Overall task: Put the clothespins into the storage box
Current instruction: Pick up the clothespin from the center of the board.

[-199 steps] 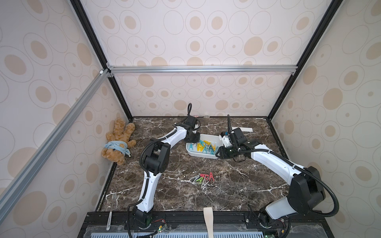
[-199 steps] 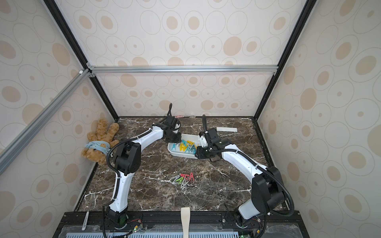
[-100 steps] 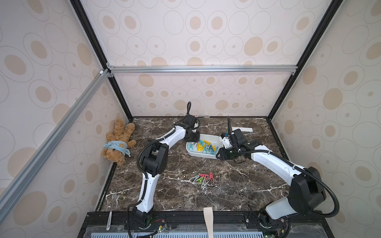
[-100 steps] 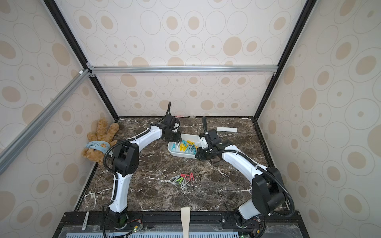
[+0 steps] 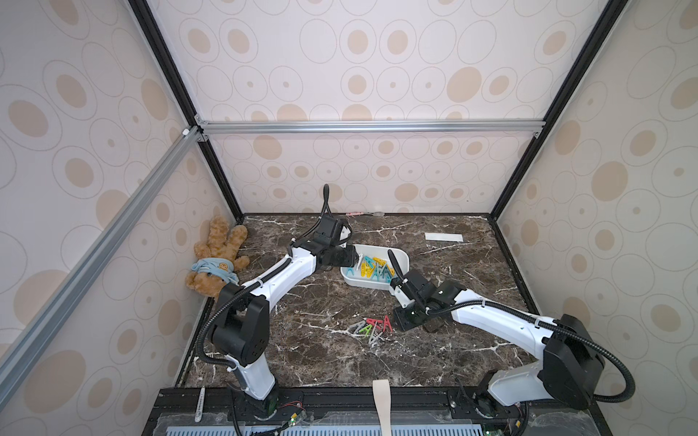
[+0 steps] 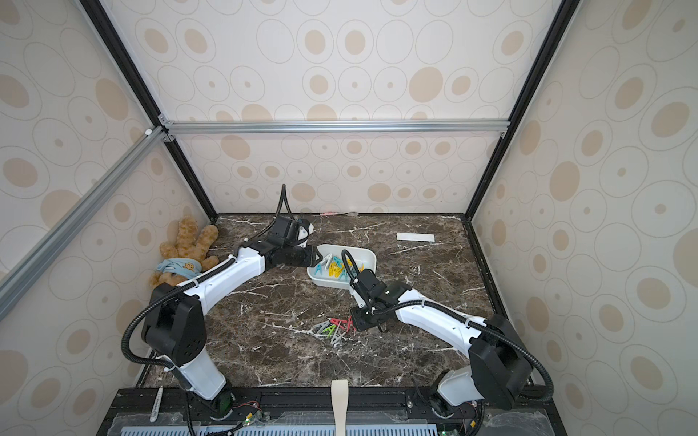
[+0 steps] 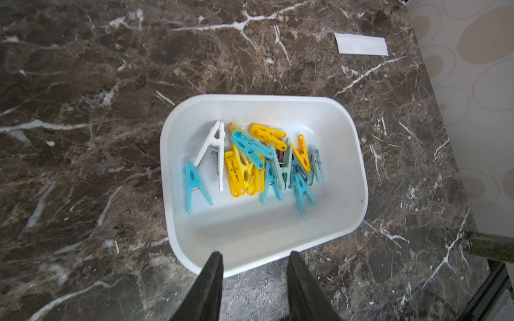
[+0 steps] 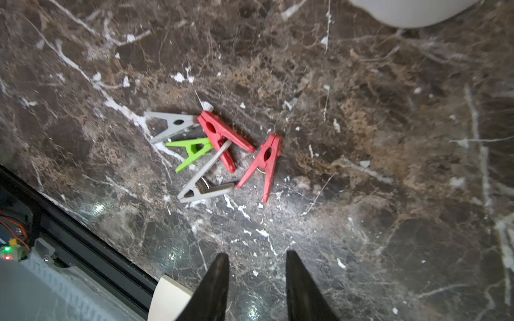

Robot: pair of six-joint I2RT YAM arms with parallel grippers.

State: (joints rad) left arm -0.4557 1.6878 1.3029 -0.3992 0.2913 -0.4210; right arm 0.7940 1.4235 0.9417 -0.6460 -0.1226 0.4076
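The white storage box point(image 5: 401, 255) point(image 6: 368, 253) point(image 7: 250, 233) sits mid-table and holds several yellow, teal and white clothespins point(image 5: 374, 268) point(image 6: 336, 268) point(image 7: 244, 166). Several more clothespins point(image 5: 372, 326) point(image 6: 334, 327) point(image 8: 214, 144), red, grey and green, lie in a loose pile on the marble nearer the front. My left gripper point(image 7: 255, 257) point(image 5: 354, 259) hovers open over the box's left end rim with nothing between its fingers. Open and empty too, my right gripper point(image 8: 257, 255) point(image 5: 398, 321) hangs just right of the loose pile, apart from it.
A teddy bear point(image 5: 217, 260) lies against the left wall. A flat white paper strip point(image 5: 443, 237) point(image 7: 361, 44) lies at the back right. A beige strip point(image 5: 381, 400) point(image 8: 167, 298) sticks up at the table's front edge, close to the right gripper.
My right arm has swung from the box's right end toward the front, down to the loose pile. The left gripper's jaws have spread wider at the box; that arm has lifted.
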